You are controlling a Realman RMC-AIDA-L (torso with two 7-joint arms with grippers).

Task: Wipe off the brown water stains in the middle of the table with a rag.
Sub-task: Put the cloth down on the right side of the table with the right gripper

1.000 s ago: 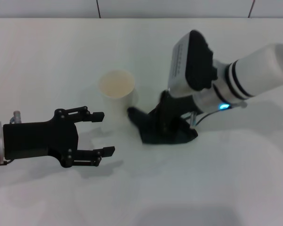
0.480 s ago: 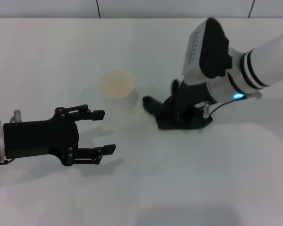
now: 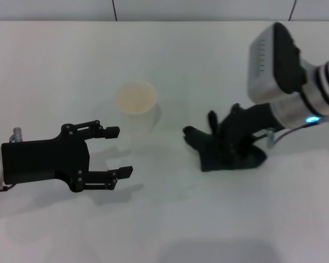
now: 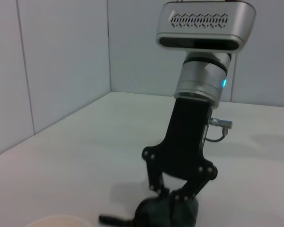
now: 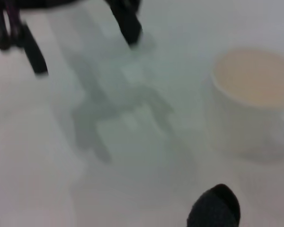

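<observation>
The dark rag (image 3: 228, 155) lies crumpled on the white table (image 3: 170, 219), right of the middle. My right gripper (image 3: 234, 137) presses down on it from above, its fingers closed into the cloth. The left wrist view shows that same right gripper (image 4: 173, 194) pinching the top of the rag (image 4: 165, 213). My left gripper (image 3: 119, 152) hovers open at the left, empty, pointing toward the middle. No brown water stains show in any view; they may be hidden under the rag.
A white paper cup (image 3: 136, 107) with a tan inside stands upright between the two grippers, also seen in the right wrist view as the cup (image 5: 253, 94). A tiled wall runs along the table's far edge.
My right gripper has dragged the rag to the right, away from the cup. The left arm has stayed put.
</observation>
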